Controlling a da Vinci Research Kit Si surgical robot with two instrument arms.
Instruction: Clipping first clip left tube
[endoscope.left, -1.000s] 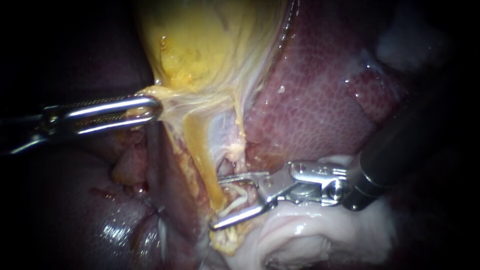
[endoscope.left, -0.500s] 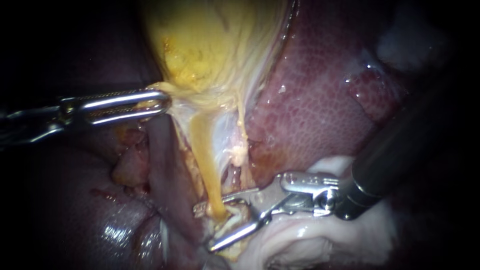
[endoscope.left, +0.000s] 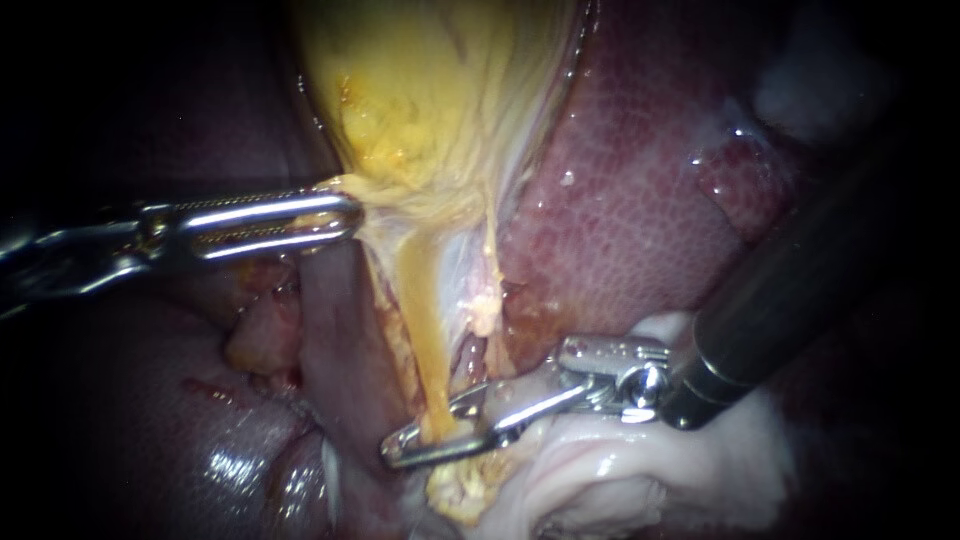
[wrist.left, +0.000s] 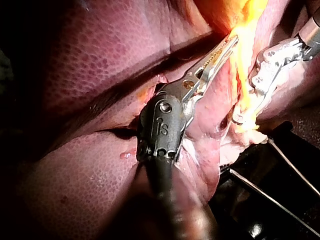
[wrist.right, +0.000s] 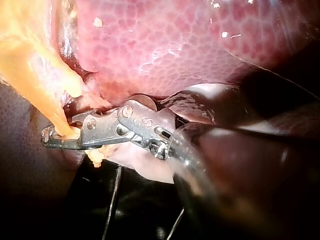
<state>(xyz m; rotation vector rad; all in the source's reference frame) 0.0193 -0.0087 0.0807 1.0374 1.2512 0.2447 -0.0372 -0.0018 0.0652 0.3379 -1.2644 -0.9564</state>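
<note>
As the right instrument (endoscope.left: 395, 450) closes its slim steel jaws on the left tube (endoscope.left: 420, 330), the tube lies gripped from both sides near 6 o'clock in the endoscope view. It is a waxy yellow cord running down from the gallbladder (endoscope.left: 430, 90) at 12 o'clock. The jaws stand only narrowly apart, with the cord's lower end pinched between them. The right wrist view shows the same hold, the jaws (wrist.right: 50, 137) clamped across the orange-yellow tube (wrist.right: 45, 90).

The instrument's dark, smooth shaft enters from 3 o'clock. Its hinged metal wrist rests against a pale, glistening fold of tissue (endoscope.left: 620, 470) at 5 o'clock.

From 9 o'clock comes the left instrument (endoscope.left: 345, 215). Its long, looped jaws are closed on the stringy yellow tissue at the gallbladder's lower end and hold it taut. In the left wrist view the jaws (wrist.left: 227, 45) show fine serrated teeth.

A thinner, paler strand (endoscope.left: 490, 270) runs just beside the left tube, toward 3 o'clock. Beyond it lies the liver (endoscope.left: 620, 200), wet, maroon and finely mottled. In the left wrist view a dark surface (wrist.left: 280, 220), crossed by thin pale lines, shows past the tissue's edge.
</note>
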